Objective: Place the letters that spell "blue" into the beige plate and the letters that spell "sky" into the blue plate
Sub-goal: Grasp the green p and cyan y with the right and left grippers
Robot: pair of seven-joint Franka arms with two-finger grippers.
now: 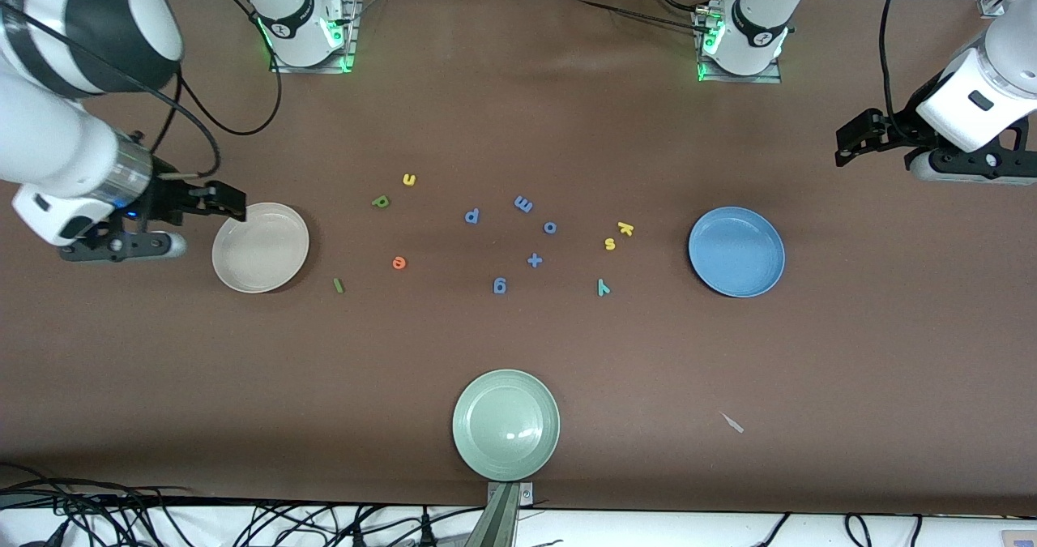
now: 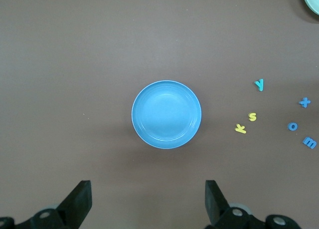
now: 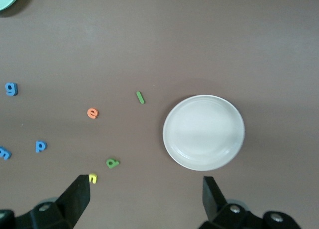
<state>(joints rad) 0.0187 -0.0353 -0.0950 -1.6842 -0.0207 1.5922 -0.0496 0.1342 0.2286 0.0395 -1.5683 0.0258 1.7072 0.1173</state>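
Observation:
The beige plate (image 1: pixel 260 247) (image 3: pixel 204 132) lies toward the right arm's end of the table. Beside it are scattered the yellow u (image 1: pixel 409 179) (image 3: pixel 92 177), green b (image 1: pixel 380 201) (image 3: pixel 112 162), orange e (image 1: pixel 399 262) (image 3: pixel 92 113) and dark green l (image 1: pixel 339 285) (image 3: pixel 140 97). The blue plate (image 1: pixel 736 251) (image 2: pixel 166 114) lies toward the left arm's end, with the yellow k (image 1: pixel 625 228) (image 2: pixel 240 128), yellow s (image 1: pixel 610 244) (image 2: pixel 252 116) and teal y (image 1: pixel 603 288) (image 2: pixel 259 84) beside it. My right gripper (image 1: pixel 231 201) (image 3: pixel 147 196) hangs open at the beige plate's rim. My left gripper (image 1: pixel 847 143) (image 2: pixel 148 199) hangs open over bare table beside the blue plate. Both plates hold nothing.
Several small blue letters (image 1: pixel 534 260) lie in the middle between the two groups. A pale green plate (image 1: pixel 505 425) sits near the table's front edge. A small pale scrap (image 1: pixel 732 423) lies on the brown table nearer the camera than the blue plate.

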